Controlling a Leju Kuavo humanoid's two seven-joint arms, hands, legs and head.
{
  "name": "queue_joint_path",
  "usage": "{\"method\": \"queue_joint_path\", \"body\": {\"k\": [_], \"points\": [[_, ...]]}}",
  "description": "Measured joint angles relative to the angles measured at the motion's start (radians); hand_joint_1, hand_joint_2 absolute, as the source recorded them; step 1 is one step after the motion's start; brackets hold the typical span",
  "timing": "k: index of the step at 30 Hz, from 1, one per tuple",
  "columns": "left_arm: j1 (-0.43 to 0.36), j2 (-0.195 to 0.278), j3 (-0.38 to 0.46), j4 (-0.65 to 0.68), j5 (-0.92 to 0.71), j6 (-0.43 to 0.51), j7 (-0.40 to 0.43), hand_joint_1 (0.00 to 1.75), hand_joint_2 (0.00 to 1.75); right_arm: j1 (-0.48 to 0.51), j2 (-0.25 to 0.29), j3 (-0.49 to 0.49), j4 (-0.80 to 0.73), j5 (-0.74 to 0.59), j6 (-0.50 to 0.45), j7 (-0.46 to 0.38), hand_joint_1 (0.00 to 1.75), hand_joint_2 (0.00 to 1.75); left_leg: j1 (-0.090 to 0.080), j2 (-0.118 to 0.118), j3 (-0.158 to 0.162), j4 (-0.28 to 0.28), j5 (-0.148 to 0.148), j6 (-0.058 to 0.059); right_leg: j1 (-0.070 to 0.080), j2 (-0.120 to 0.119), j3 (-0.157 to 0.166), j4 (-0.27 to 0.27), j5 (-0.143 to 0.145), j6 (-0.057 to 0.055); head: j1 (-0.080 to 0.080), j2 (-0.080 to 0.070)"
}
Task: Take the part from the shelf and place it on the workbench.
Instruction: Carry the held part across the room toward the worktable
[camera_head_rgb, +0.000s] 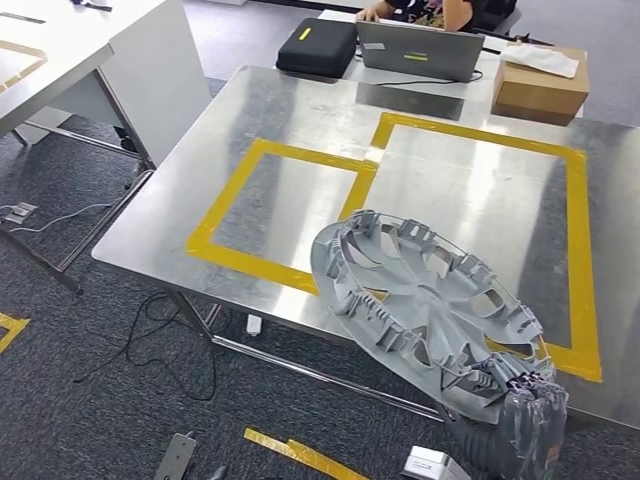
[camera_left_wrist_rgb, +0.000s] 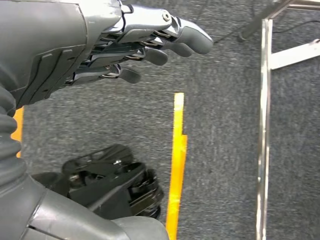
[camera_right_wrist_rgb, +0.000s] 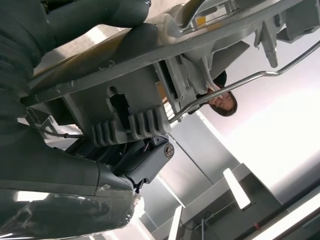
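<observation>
You see the right hand (camera_head_rgb: 528, 415) at the lower right of the head view, holding the grey part (camera_head_rgb: 426, 300), a round wheel cover, by its near rim. The part is tilted over the front edge of the metal surface (camera_head_rgb: 302, 130), above the yellow tape squares (camera_head_rgb: 577, 250); whether it touches the surface you cannot tell. The hand's fingers are mostly hidden behind the rim. The left hand (camera_left_wrist_rgb: 151, 45) hangs over the carpet (camera_left_wrist_rgb: 222, 125), holding nothing, its fingers stretched out and slightly apart.
</observation>
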Motion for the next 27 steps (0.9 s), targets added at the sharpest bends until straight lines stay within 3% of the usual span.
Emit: {"method": "queue_joint_path", "body": {"k": [2, 3, 4, 7, 9, 11, 12, 13, 14, 16, 18, 21, 22, 24, 27], "points": [[0.000, 0.004, 0.001, 0.000, 0.000, 0.000, 0.000, 0.00, 1.75, -0.001, 0.000, 0.000, 0.000, 0.000, 0.000, 0.000, 1.75, 1.75, -0.012, -0.001, 0.043, -0.113, 0.062, 0.028, 0.004, 0.003, 0.014, -0.003, -0.017, 0.005, 0.003, 0.000], [-0.001, 0.005, 0.001, 0.000, 0.000, 0.000, 0.000, 0.00, 1.75, -0.001, 0.000, 0.000, 0.000, 0.000, 0.000, 0.000, 1.75, 1.75, -0.018, -0.001, 0.060, -0.149, 0.066, 0.038, 0.003, 0.003, 0.017, -0.006, -0.022, 0.009, 0.004, 0.000], [-0.001, 0.006, 0.001, 0.000, 0.000, 0.000, 0.000, 0.00, 1.75, -0.001, 0.000, 0.000, 0.000, 0.000, 0.000, 0.000, 1.75, 1.75, -0.021, 0.000, 0.070, -0.168, 0.056, 0.044, 0.003, 0.002, 0.020, -0.006, -0.023, 0.015, 0.004, 0.000], [-0.002, 0.004, 0.002, 0.000, 0.000, 0.000, 0.000, 0.00, 1.75, -0.001, -0.001, 0.000, 0.000, -0.001, 0.000, 0.000, 1.75, 1.75, -0.015, -0.002, 0.102, -0.212, 0.049, 0.044, 0.002, -0.003, 0.028, 0.009, -0.015, 0.032, 0.003, 0.000], [-0.002, 0.004, 0.002, 0.000, -0.001, 0.000, 0.000, 0.00, 1.75, -0.004, -0.002, 0.001, 0.000, -0.001, 0.000, -0.001, 1.75, 1.75, -0.008, -0.003, 0.123, -0.228, 0.048, 0.043, 0.002, -0.003, -0.017, 0.084, -0.032, 0.041, 0.007, 0.000], [-0.003, 0.002, 0.002, 0.000, -0.003, 0.000, 0.000, 0.00, 1.75, -0.006, -0.003, 0.001, 0.000, -0.003, 0.000, -0.001, 1.75, 1.75, -0.007, -0.003, 0.132, -0.231, 0.040, 0.042, -0.002, -0.004, -0.100, 0.202, -0.079, 0.050, 0.010, 0.000], [-0.002, 0.001, 0.003, 0.000, -0.003, 0.000, 0.000, 0.00, 1.75, -0.005, -0.004, 0.000, 0.000, -0.004, 0.000, -0.001, 1.75, 1.75, -0.006, -0.003, 0.138, -0.231, 0.034, 0.040, -0.004, -0.004, -0.137, 0.241, -0.097, 0.055, 0.010, 0.000], [-0.001, 0.000, 0.003, 0.000, -0.003, 0.000, 0.000, 0.00, 1.75, -0.004, -0.005, 0.000, 0.001, -0.006, 0.000, 0.000, 1.75, 1.75, -0.005, -0.003, 0.146, -0.231, 0.026, 0.037, -0.006, -0.005, -0.160, 0.251, -0.097, 0.059, 0.010, 0.000], [0.000, -0.001, 0.004, 0.000, -0.004, 0.000, 0.000, 0.00, 1.75, -0.003, -0.005, 0.000, 0.002, -0.008, 0.000, 0.000, 1.75, 1.75, -0.003, -0.003, 0.156, -0.231, 0.019, 0.034, -0.008, -0.006, -0.165, 0.227, -0.071, 0.062, 0.010, 0.000], [0.000, -0.002, 0.005, 0.000, -0.004, 0.001, 0.000, 0.00, 1.75, -0.003, -0.006, -0.001, 0.004, -0.011, 0.000, 0.000, 1.75, 1.75, 0.000, 0.000, 0.179, -0.231, 0.001, 0.025, -0.011, -0.020, -0.136, 0.115, 0.025, 0.067, 0.010, 0.000], [-0.001, -0.002, 0.006, 0.000, -0.006, 0.001, -0.001, 0.00, 1.75, -0.006, -0.006, 0.000, 0.005, -0.015, 0.000, 0.001, 1.75, 1.75, -0.002, 0.005, 0.194, -0.229, -0.014, 0.013, -0.007, -0.041, -0.110, 0.026, 0.074, 0.057, 0.012, 0.000], [-0.002, -0.002, 0.007, 0.000, -0.008, 0.000, -0.002, 0.00, 1.75, -0.006, -0.006, -0.003, 0.007, -0.030, 0.000, 0.004, 1.75, 1.75, -0.007, 0.017, 0.200, -0.224, -0.024, -0.001, -0.004, -0.035, -0.104, 0.011, 0.081, 0.022, 0.010, 0.000], [-0.003, -0.002, 0.008, 0.000, -0.010, 0.000, -0.002, 0.00, 1.75, -0.005, -0.006, -0.005, 0.007, -0.036, 0.000, 0.003, 1.75, 1.75, -0.006, 0.017, 0.197, -0.212, -0.028, -0.006, -0.005, -0.028, -0.101, 0.010, 0.082, 0.016, 0.007, 0.000], [-0.005, -0.001, 0.011, 0.000, -0.012, -0.001, -0.003, 0.00, 1.75, -0.005, -0.006, -0.010, 0.008, -0.046, 0.000, -0.001, 1.75, 1.75, -0.003, 0.014, 0.159, -0.138, -0.056, -0.014, -0.008, -0.015, -0.095, 0.007, 0.082, 0.009, 0.004, 0.000], [-0.005, -0.001, 0.016, 0.000, -0.015, -0.001, -0.004, 0.00, 1.75, -0.004, -0.006, -0.014, 0.008, -0.054, 0.000, -0.003, 1.75, 1.75, -0.001, 0.009, 0.049, 0.044, -0.132, -0.021, -0.006, 0.008, -0.091, 0.007, 0.077, 0.000, 0.002, 0.000]]}}
